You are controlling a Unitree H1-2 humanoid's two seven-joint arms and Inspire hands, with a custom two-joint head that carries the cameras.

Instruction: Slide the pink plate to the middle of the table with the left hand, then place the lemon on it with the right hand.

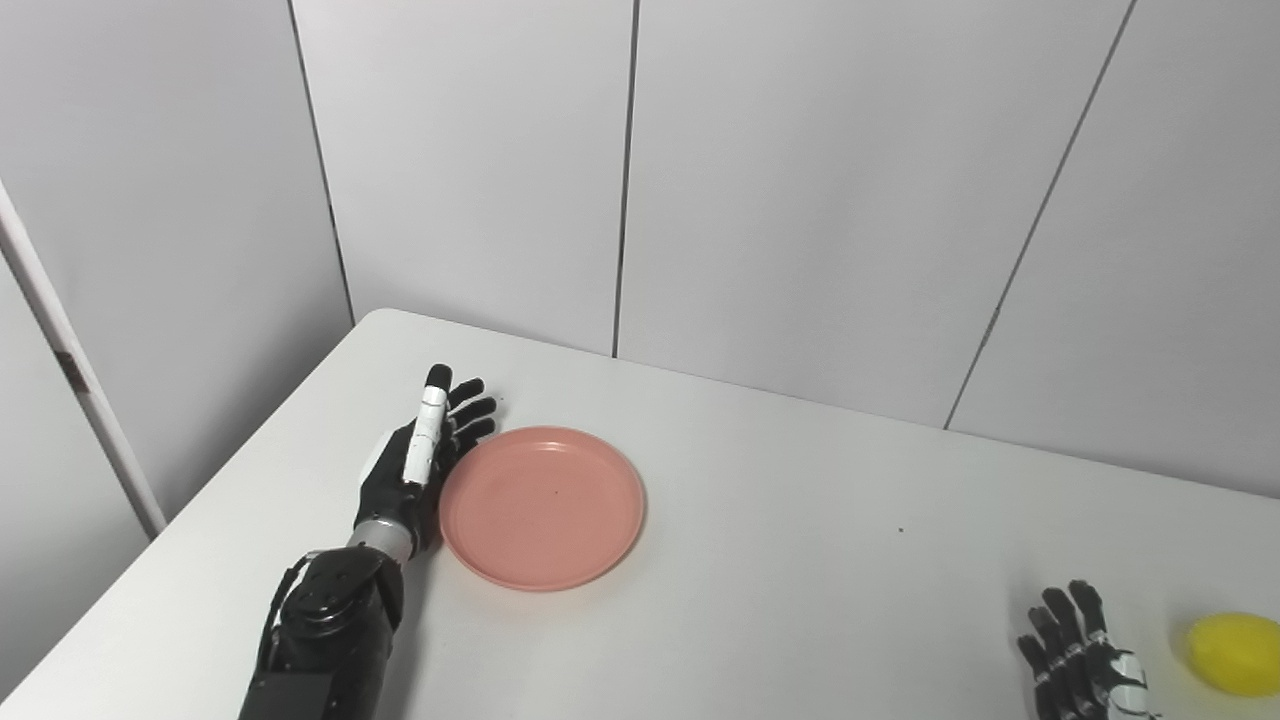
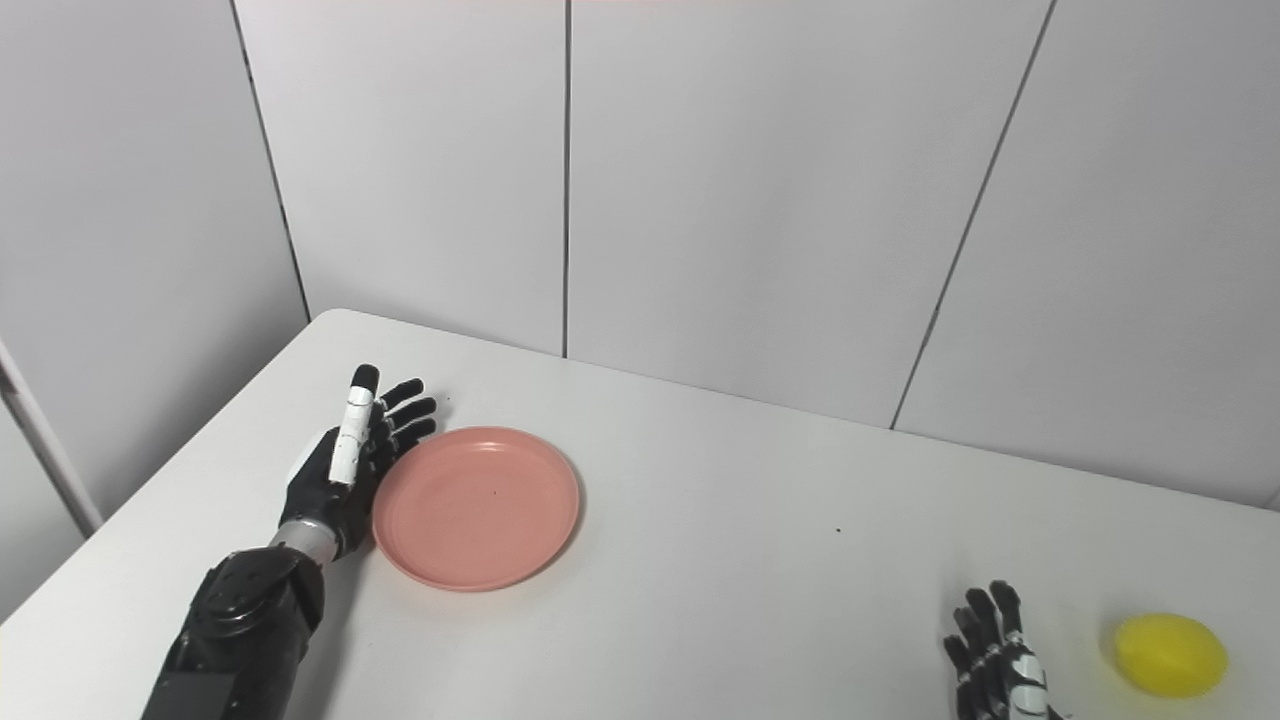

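The pink plate (image 1: 541, 505) lies flat on the white table (image 1: 800, 480), left of the middle. My left hand (image 1: 420, 455) is open, set on edge with fingers straight, its palm against the plate's left rim. The yellow lemon (image 1: 1238, 652) lies near the table's front right edge. My right hand (image 1: 1082, 665) is open and empty, fingers spread, just left of the lemon and apart from it; only its upper part shows at the bottom edge. In the right eye view the plate (image 2: 476, 506), lemon (image 2: 1170, 655) and both hands (image 2: 350, 450) (image 2: 995, 660) show the same.
Grey wall panels (image 1: 800, 180) stand close behind the table's far edge. The table's left edge runs diagonally beside my left arm (image 1: 325, 630). A small dark speck (image 1: 900, 530) lies on the tabletop right of the plate.
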